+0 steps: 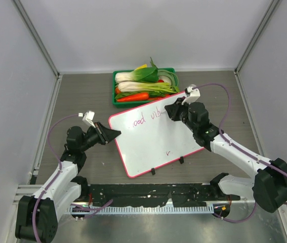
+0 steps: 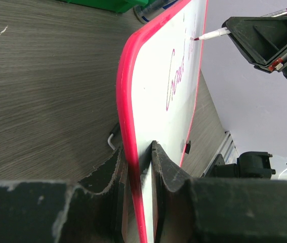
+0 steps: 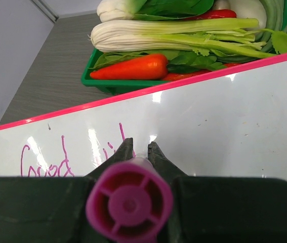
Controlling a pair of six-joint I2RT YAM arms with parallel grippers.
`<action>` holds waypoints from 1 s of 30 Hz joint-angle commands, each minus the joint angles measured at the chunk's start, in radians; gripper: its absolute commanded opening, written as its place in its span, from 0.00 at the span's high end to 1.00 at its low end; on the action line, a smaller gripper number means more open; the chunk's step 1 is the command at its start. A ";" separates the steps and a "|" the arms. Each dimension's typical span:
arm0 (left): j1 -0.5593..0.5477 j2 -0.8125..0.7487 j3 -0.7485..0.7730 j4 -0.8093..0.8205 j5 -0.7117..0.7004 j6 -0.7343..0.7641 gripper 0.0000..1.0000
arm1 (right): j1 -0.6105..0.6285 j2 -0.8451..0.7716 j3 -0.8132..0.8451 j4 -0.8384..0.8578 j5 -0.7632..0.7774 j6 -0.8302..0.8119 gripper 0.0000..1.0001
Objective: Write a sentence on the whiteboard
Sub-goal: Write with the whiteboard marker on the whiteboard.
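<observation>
The whiteboard (image 1: 156, 136) with a pink-red frame lies tilted at the table's middle. My left gripper (image 1: 114, 134) is shut on its left edge, which shows in the left wrist view (image 2: 133, 126). My right gripper (image 1: 169, 110) is shut on a purple marker (image 3: 129, 203), its tip on the board's upper part (image 2: 198, 38). The sentence (image 1: 146, 118) reads "Good vib" in magenta, and shows in the right wrist view (image 3: 44, 164) too. A lone purple tick (image 1: 168, 151) sits lower on the board.
A green tray (image 1: 118, 96) of vegetables stands just behind the board, with a carrot (image 3: 130, 67) and celery stalks (image 3: 183, 38). Two black clips (image 1: 181, 160) sit on the board's near edge. Grey walls close in the sides.
</observation>
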 commanded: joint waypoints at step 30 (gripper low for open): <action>-0.017 0.012 0.020 -0.041 -0.016 0.099 1.00 | -0.028 0.052 0.068 0.044 0.014 0.001 0.99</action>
